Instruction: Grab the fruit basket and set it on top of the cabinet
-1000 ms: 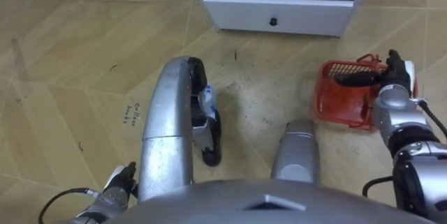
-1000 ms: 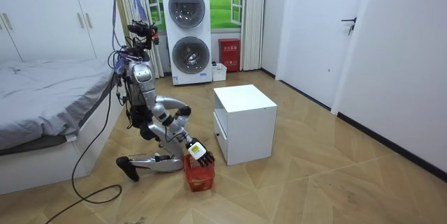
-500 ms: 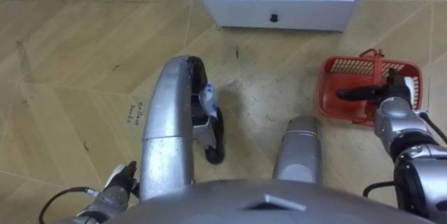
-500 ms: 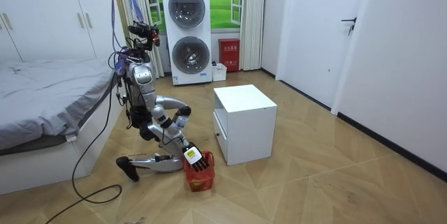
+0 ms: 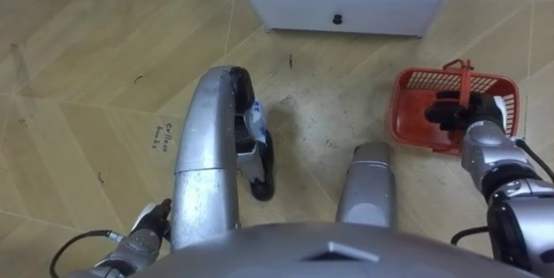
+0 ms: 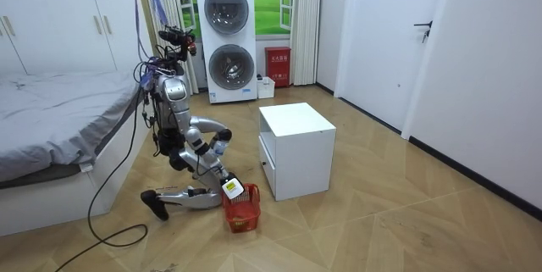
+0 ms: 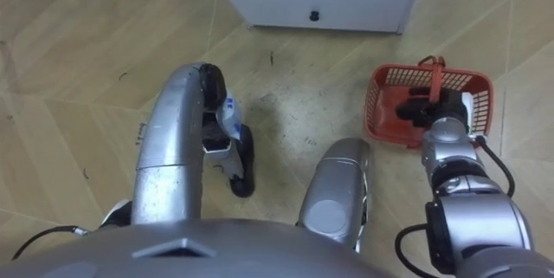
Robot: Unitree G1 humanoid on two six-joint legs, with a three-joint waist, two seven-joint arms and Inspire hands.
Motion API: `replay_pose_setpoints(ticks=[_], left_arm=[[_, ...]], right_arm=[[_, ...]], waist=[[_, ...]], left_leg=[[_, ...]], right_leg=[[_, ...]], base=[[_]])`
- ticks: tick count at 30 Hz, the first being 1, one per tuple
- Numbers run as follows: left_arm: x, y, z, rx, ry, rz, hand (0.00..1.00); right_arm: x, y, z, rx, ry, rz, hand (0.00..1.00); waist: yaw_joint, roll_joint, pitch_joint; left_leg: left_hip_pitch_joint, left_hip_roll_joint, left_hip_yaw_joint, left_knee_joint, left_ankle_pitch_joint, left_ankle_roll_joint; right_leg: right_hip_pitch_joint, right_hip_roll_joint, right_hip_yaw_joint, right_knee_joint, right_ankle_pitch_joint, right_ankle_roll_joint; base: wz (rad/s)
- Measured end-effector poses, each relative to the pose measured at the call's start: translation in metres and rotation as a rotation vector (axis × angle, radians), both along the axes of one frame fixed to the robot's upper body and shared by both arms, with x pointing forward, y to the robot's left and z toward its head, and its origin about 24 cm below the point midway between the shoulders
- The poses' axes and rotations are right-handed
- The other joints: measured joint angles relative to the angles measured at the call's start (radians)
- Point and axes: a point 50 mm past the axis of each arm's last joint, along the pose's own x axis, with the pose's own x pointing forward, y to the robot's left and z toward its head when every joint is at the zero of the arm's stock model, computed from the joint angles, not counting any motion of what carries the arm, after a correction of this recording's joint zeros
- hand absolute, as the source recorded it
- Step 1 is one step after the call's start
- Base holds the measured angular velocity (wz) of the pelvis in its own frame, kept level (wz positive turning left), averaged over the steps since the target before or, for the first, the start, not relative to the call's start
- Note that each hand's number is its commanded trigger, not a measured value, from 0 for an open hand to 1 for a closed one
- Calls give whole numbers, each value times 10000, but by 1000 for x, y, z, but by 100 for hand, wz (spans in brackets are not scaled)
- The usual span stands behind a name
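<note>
Robot: it is sitting low on the floor (image 5: 78, 70), between the bed (image 6: 51, 111) and the white cabinet (image 5: 342, 9), and its head is looking down at the work.
Fruit basket: the red fruit basket (image 5: 403, 113) is standing on the floor at the robot's right side, near the front corner of the cabinet. Its handle (image 5: 468, 74) is standing upright over the middle. I cannot see any fruit inside it.
Right robot hand: the right robot hand (image 5: 457, 112) is reaching down into the basket from above. Its dark fingers are curling together around the lower part of the handle, so I judge that it is still closing on the handle.
Left robot hand: the left robot hand (image 5: 149, 224) is hanging low at the robot's left side, well apart from the basket and doing nothing. Whether it is apart or together, I cannot tell.
Done: the reaching seems finished, but the hold on the handle is not yet made.
Left to do: in the room view the basket is resting with its bottom on the floor, so the lifting is not yet done. Once the hold is made, I think the arm is needing to rise and take the basket clear of the floor.
Risk: the hold looks to be off the middle of the handle, so the basket may be tilting when it goes up.
</note>
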Motion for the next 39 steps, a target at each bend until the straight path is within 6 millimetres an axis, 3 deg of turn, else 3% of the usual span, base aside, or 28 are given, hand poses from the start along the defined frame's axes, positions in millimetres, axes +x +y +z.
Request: replay_pose_setpoints(ticks=[14, 19, 25, 27, 29, 30, 35, 39], left_arm=[[0, -1, 0, -27, 56, -81, 0], [0, -1, 0, -52, 50, -70, 0], [6, 0, 1, -292, -189, 348, 0], [13, 2, 2, -262, -380, 424, 0], [20, 2, 3, -260, -557, 387, 0], [23, 1, 4, -292, -678, 353, 0], [24, 2, 4, -200, -720, 393, 0], [28, 3, 5, -61, -964, 597, 0]], right_arm=[[-1, 1, -1, 287, 20, -15, 100], [-1, -1, 0, 273, 14, -30, 100], [-2, 1, -2, 766, -56, -176, 100], [-2, 1, -2, 910, -91, -196, 100], [-2, 1, -2, 925, -80, -168, 100], [-2, 1, -2, 888, -53, -145, 100], [-9, 5, -8, 1038, 113, -251, 100], [-11, 8, -10, 1081, 265, -247, 100]], waist=[[25, 11, -6], [185, -7, -4], [218, -261, 31], [229, -459, 27], [215, -519, 51], [201, -618, 56], [237, -870, -11], [232, -767, -83]], left_leg=[[-5, -20, -4, -1, 1, -1], [-6, -32, -97, 108, 2, -4], [142, -453, -373, 225, 2, -3], [187, -564, -467, 287, -2, 5], [227, -592, -558, 348, -11, 22], [232, -735, -651, 348, -45, -7], [386, -754, -826, 404, -222, 65], [453, -695, -970, 169, -223, 105]], right_leg=[[-6, -1, 9, 0, 0, 0], [42, 87, 101, -3, 0, 0], [614, 8, -144, -195, 2, 3], [810, -15, -288, -254, 4, 4], [1022, 6, -501, -293, 4, 4], [1084, -3, -595, -323, 6, 3], [1472, 117, -863, -631, 2, 4], [1488, 517, -954, -1252, -32, 5]], base=[[0], [-6], [6], [7], [15], [14], [6], [1]])
